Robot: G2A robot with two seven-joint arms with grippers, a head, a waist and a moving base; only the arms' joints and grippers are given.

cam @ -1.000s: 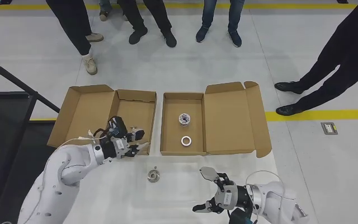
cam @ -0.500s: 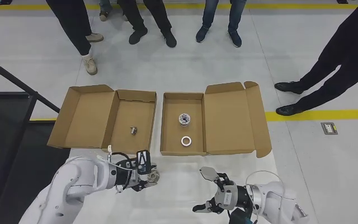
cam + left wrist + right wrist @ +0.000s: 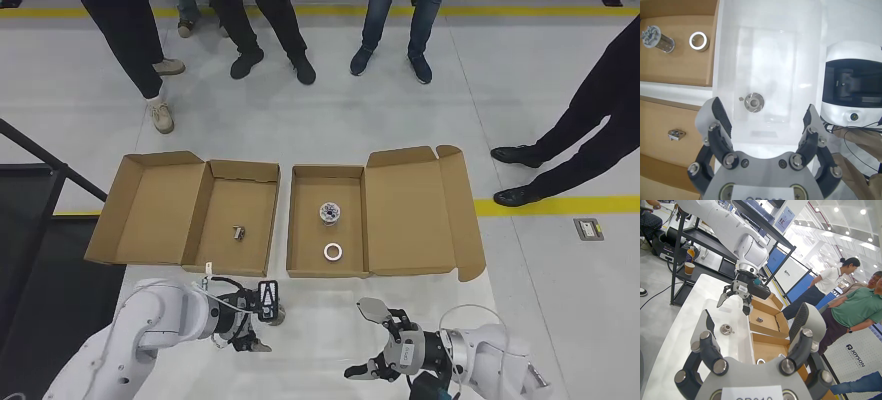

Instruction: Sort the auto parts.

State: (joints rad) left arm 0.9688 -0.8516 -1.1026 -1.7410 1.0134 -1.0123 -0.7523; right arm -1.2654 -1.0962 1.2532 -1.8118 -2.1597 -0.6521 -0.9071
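A: L side?
B: L box [image 3: 252, 203] held a small bracket [image 3: 238, 233]. Just in front of it, L gripper [image 3: 732, 309] hung over the flanged hub [image 3: 754, 102] on the white table [image 3: 320, 335], fingers wide apart, not touching it.
A: Mid & R?
B: R box [image 3: 347, 228] had a cylinder part [image 3: 331, 211] & a ring [image 3: 332, 251], apart. R gripper [image 3: 355, 338] sat near the table's front edge, R of the hub, jaws spread, empty.

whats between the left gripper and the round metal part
Nothing: the right wrist view shows a bare gap between the open left gripper and the round metal part.
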